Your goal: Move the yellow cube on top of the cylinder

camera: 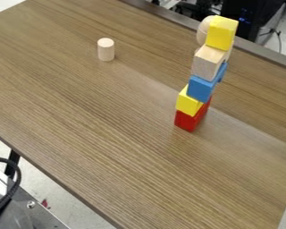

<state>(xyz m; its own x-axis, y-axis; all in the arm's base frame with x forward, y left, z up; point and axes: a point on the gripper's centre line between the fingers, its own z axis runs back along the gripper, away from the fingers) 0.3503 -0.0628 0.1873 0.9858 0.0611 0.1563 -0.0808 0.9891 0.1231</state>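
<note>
A small pale wooden cylinder [106, 50] stands upright by itself on the upper left part of the table. Right of centre rises a tall stack of blocks, with a yellow cube [222, 33] at its top. Under that cube is a plain wooden block [207, 63], then a blue block [201, 87]. A second yellow block [187, 102] is lower down, above a red block [187, 121] at the bottom.
A rounded wooden piece [203, 30] is beside the top yellow cube, partly hidden by it. The wood-grain table [109, 134] has its near edge at lower left, where a black cable [14, 183] curves. Dark equipment [248, 18] stands behind the far edge.
</note>
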